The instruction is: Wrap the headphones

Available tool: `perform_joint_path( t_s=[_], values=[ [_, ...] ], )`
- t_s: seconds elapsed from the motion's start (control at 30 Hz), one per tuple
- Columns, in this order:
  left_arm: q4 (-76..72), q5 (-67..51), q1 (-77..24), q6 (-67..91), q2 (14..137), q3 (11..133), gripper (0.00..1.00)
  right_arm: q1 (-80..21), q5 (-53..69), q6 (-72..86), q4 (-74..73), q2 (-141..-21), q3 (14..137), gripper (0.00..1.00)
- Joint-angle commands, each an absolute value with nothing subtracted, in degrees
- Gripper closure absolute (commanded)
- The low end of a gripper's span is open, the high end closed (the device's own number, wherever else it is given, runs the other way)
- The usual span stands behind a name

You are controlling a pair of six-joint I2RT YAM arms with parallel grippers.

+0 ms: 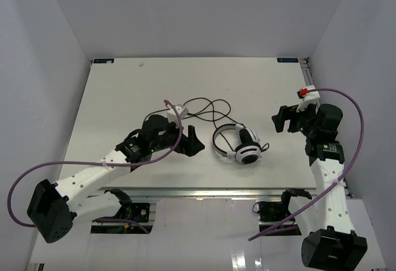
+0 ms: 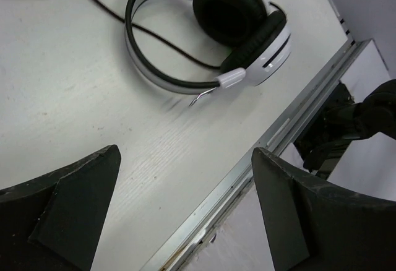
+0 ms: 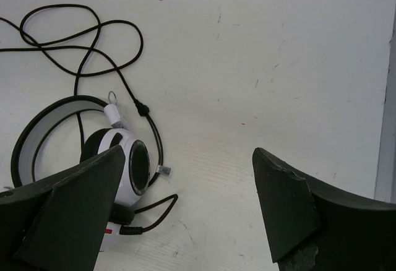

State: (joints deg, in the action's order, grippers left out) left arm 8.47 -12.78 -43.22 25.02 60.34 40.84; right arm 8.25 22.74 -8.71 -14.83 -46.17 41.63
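The white headphones (image 1: 239,144) with black ear pads lie on the white table (image 1: 124,98), near its front edge at centre right. Their thin black cord (image 1: 207,107) trails in loose loops toward the back left. My left gripper (image 1: 193,141) is open and empty, just left of the headband. My right gripper (image 1: 283,120) is open and empty, to the right of the headphones and slightly behind them. The left wrist view shows the headphones (image 2: 247,30) ahead of its fingers. The right wrist view shows the headphones (image 3: 117,166) at lower left and the cord (image 3: 80,42) looped above.
Thick purple cables (image 1: 356,135) arc from both arms. The table's metal front edge (image 2: 272,141) runs just below the headphones. White walls close the table on three sides.
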Motion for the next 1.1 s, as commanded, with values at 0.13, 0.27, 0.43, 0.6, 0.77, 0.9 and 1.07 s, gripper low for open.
perform_joint_path(
  t_s=[0.13,0.27,0.43,0.6,0.77,0.9,1.07],
  values=[
    [12.44,-10.13,-43.15,28.0,73.5,50.44,0.03,8.49,48.78,-35.52,-25.0,-46.93,43.83,0.1],
    [20.73,-8.5,-43.15,29.8,86.06,59.52,0.09,8.52,55.43,-35.12,-21.73,-49.23,39.51,0.1],
    [23.11,-10.13,-44.18,29.74,95.84,65.68,0.11,8.62,54.77,-30.64,-15.73,-51.46,37.0,0.09],
    [28.03,-5.11,-46.93,28.39,100.81,71.18,0.12,9.05,53.0,-30.24,-13.98,-51.59,35.78,0.09],
    [32.21,1.86,-49.04,29.06,106.93,77.35,0.12,9.31,53.3,-30.06,-13.88,-51.13,35.85,0.09],
    [35.8,7.19,-48.98,31.17,112.58,85.63,0.11,9.38,54.12,-29.97,-13.82,-50.56,35.68,0.09],
    [37.16,5.12,-48.01,32.93,116.63,91.46,0.12,9.4,54.19,-30.01,-13.89,-50.27,35.77,0.09]
  ],
)
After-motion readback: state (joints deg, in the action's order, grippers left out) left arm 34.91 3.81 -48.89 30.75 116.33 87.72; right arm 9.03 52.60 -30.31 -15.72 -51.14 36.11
